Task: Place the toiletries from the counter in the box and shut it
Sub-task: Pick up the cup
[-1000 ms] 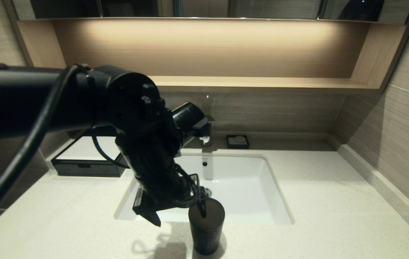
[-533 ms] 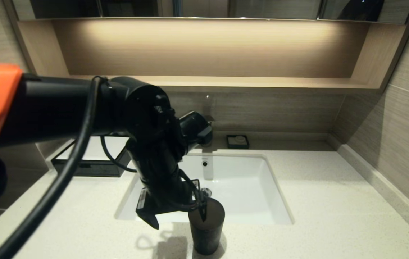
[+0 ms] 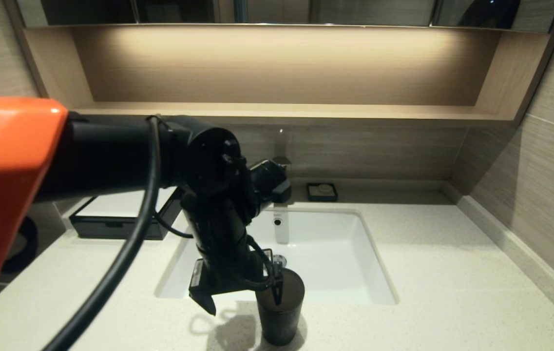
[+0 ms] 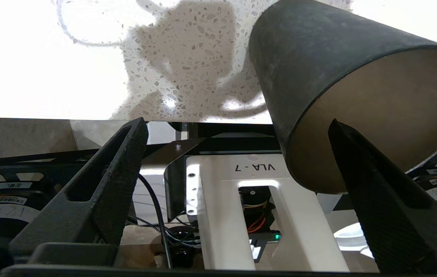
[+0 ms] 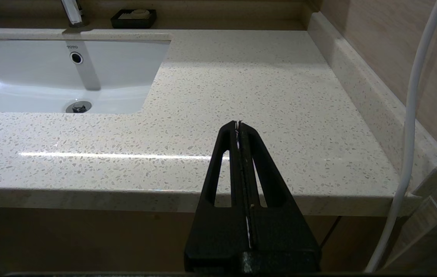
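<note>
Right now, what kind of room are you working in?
Most likely a hotel-style bathroom vanity: a white sink basin set into the speckled counter, a faucet behind it, and a soap dish by the wall.

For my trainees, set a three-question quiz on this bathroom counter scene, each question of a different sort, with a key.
1. True or false: the right gripper is shut and holds nothing.
2. One finger of the open left gripper reaches inside which object?
A. the dark smoky tumbler
B. the small black square soap dish
C. the flat black box with a white top panel
3. Fill in: the tumbler stands on the cream speckled counter at the front edge of the white ____.

Key: 1 true; 2 A; 3 sink basin.
</note>
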Motion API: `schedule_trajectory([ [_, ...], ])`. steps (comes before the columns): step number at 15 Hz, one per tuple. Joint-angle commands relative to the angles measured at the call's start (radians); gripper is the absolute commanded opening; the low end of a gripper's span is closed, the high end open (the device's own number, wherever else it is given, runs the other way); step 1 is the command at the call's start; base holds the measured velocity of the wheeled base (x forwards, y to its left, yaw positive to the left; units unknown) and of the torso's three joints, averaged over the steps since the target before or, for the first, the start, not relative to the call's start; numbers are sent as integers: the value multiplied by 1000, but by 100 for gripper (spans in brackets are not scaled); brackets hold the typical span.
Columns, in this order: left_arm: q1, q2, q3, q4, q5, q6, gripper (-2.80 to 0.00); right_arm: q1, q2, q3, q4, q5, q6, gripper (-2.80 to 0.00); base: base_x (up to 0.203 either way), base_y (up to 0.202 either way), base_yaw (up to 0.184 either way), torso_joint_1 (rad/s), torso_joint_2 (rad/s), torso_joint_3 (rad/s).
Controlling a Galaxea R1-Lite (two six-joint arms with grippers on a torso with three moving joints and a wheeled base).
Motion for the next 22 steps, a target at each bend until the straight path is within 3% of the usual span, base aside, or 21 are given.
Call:
schedule_trajectory([
  [1, 0, 11, 0, 6, -1, -7, -280, 0, 0, 2, 0, 0, 0, -280, 0, 0, 0, 0, 0, 0],
  [17, 1, -12, -12, 6, 1, -4, -280, 0, 0, 2, 0, 0, 0, -280, 0, 0, 0, 0, 0, 0],
  [22, 12, -63, -33, 20, 93, 1, -280, 0, 0, 2, 0, 0, 0, -280, 0, 0, 0, 0, 0, 0],
])
